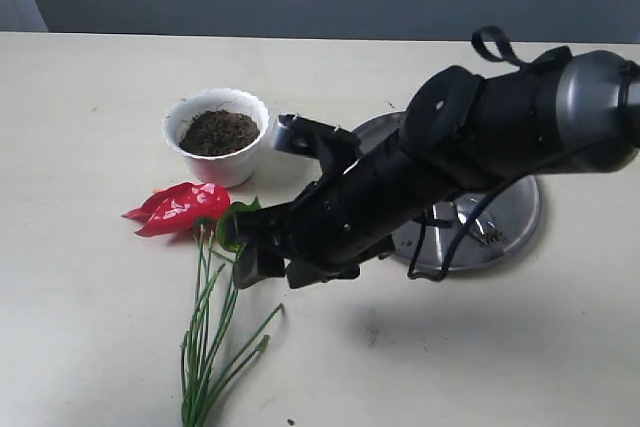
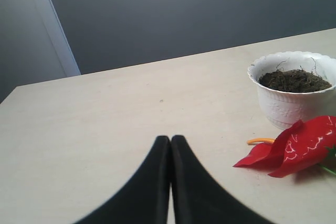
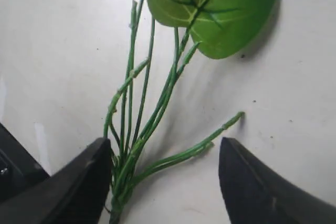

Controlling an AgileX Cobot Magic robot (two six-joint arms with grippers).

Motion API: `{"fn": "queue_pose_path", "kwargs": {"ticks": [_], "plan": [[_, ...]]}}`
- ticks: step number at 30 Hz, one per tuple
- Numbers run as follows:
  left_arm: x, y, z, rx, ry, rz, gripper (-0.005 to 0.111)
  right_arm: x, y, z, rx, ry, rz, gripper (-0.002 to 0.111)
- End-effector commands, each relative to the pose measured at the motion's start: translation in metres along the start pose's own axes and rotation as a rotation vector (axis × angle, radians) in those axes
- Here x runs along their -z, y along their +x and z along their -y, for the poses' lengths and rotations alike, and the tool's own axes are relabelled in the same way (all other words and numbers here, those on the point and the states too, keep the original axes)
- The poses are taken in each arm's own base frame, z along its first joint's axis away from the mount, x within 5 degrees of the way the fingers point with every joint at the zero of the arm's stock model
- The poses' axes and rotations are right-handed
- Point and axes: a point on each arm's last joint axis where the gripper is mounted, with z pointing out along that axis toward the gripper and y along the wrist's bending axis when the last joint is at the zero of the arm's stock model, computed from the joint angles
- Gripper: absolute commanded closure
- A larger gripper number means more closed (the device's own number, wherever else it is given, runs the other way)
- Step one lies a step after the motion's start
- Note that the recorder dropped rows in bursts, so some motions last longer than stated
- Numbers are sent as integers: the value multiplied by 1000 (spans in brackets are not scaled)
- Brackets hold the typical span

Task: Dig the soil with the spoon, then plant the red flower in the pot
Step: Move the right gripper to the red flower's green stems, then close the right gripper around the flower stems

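Observation:
The white scalloped pot (image 1: 217, 137) stands upright at the back left and holds dark soil (image 1: 218, 132). In front of it the red flower (image 1: 180, 207) lies flat on the table, its thin green stems (image 1: 210, 347) trailing toward the front edge. My right gripper (image 1: 250, 247) reaches across from the right and hangs open just above the stems (image 3: 142, 129), one finger on each side, beside the broad leaf (image 3: 215, 9). My left gripper (image 2: 170, 140) is shut and empty, well above bare table, with the pot (image 2: 294, 103) and red petal (image 2: 299, 145) off to its side. No spoon shows.
A round steel plate (image 1: 515, 217) lies at the right, mostly covered by the right arm, with a few dark specks on it. A grey wall runs behind the table's far edge.

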Motion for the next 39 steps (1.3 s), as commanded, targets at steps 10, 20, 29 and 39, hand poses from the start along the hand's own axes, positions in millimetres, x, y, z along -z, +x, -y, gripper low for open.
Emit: {"fn": "queue_pose_path", "kwargs": {"ticks": [10,20,29,39], "plan": [[0,0,0,5,1,11,106,-28,20,-27,-22,8,55,48],[0,0,0,5,1,11,106,-38,20,-29,9,51,129,35],[0,0,0,2,0,9,106,-65,19,-24,-65,45,51,35],[0,0,0,2,0,9,106,-90,18,-42,-57,0,-22,60]]}}
